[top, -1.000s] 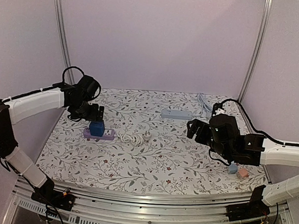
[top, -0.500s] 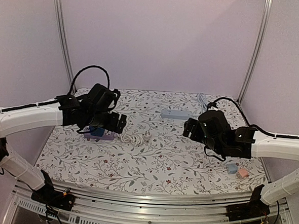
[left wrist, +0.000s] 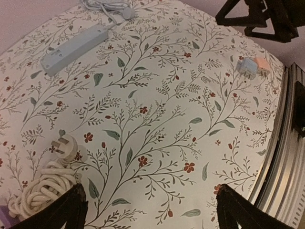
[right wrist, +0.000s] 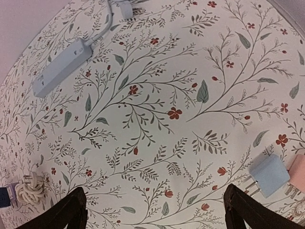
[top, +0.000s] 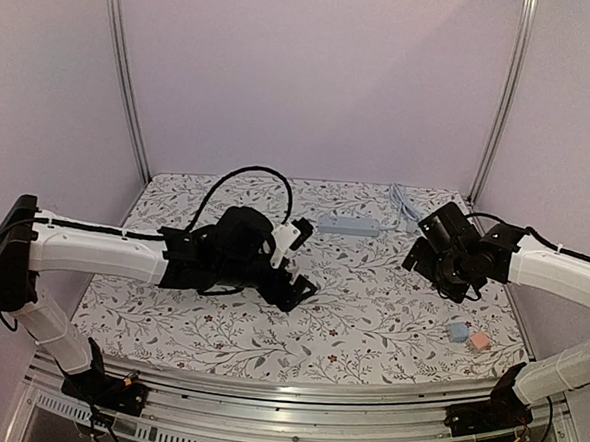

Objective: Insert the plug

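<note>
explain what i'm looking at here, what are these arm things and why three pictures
It's a robot: a left arm and a right arm bolted at the near edge of a floral-covered table, each ending in a two-finger gripper. The wide picture is from a fixed camera above and behind them; the other two are from cameras on the wrists. On the table lie a pale blue power strip, a coiled white cord with its plug, and a blue adapter beside a pink adapter. The left gripper and right gripper are both open, holding nothing.
</note>
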Controlling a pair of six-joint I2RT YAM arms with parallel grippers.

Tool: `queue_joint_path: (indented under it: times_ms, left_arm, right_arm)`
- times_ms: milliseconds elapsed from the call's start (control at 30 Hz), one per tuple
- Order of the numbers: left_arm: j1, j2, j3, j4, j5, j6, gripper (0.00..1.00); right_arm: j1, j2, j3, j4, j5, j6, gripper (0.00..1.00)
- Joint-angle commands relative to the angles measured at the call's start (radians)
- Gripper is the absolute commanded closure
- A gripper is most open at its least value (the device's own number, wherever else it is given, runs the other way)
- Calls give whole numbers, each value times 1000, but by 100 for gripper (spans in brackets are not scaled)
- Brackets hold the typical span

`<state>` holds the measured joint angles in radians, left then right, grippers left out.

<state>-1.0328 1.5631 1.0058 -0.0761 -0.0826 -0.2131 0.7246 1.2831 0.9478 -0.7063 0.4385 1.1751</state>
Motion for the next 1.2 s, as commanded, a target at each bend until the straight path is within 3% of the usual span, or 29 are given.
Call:
queue_joint_path:
  times_ms: [0, 267, 733, 1167]
  left_arm:
    - [-55, 70, 47, 99, 71, 75, 7]
    - [-56, 94, -19, 173, 67, 50, 10]
    - [-57, 71, -122, 214, 61, 43, 14]
    - [-56, 75, -157, 248, 67, 33, 16]
  right_arm:
    - [-88, -50, -53, -121, -160, 73, 1]
    - [-276, -38, -117, -191, -326, 132, 1]
    - [-372, 36, -216, -190, -399, 247, 1]
    - [-431, 84, -245, -101, -412, 229, 17]
